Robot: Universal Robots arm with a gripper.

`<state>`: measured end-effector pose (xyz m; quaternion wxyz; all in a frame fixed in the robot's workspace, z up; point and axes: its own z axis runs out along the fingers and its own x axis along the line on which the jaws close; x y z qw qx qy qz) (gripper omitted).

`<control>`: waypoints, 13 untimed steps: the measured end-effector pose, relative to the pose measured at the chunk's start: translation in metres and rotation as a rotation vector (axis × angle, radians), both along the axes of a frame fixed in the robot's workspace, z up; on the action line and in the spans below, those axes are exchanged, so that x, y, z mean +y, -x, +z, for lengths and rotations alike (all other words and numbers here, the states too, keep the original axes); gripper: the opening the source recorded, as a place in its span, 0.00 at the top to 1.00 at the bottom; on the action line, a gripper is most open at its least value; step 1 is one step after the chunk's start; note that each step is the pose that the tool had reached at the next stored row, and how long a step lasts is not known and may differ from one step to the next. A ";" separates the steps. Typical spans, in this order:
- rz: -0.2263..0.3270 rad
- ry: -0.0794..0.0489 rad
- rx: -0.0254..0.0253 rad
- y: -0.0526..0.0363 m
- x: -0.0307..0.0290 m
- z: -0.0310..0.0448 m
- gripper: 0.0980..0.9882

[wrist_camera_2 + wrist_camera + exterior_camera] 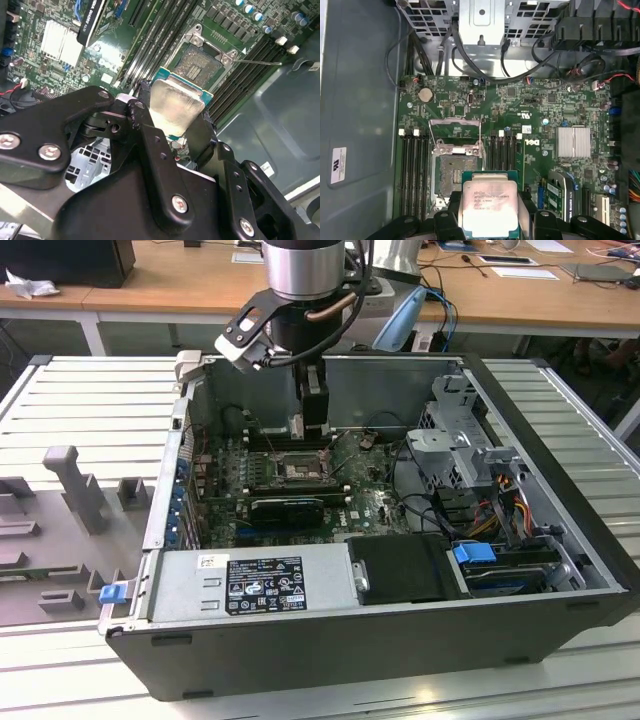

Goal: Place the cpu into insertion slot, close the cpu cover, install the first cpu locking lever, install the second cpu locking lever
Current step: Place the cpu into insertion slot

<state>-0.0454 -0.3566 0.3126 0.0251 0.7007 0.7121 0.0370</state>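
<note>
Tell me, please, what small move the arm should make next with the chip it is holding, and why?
Probably ease the cpu sideways until it sits squarely over the insertion slot. The gripper is shut on it above the board, in both wrist views it looks offset from the slot, and the slot lies bare with the cpu cover raised.

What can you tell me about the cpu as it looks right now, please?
The cpu is a flat square chip with a dull silver metal top, faintly printed, on a green rim. The gripper clamps it by two opposite edges above the motherboard, close by the open insertion slot, not yet seated in it.
</note>
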 end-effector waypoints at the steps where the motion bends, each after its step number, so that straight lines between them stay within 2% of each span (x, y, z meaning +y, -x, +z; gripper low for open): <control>1: -0.003 0.000 0.0001 0.0004 0.0002 -0.0022 0.52; 8: -0.013 0.000 0.0001 0.0005 0.0006 -0.0184 0.52; 11: -0.013 0.000 0.0000 0.0005 0.0012 -0.0288 0.52; 13: -0.013 0.000 -0.0014 0.0005 0.0011 -0.0317 0.52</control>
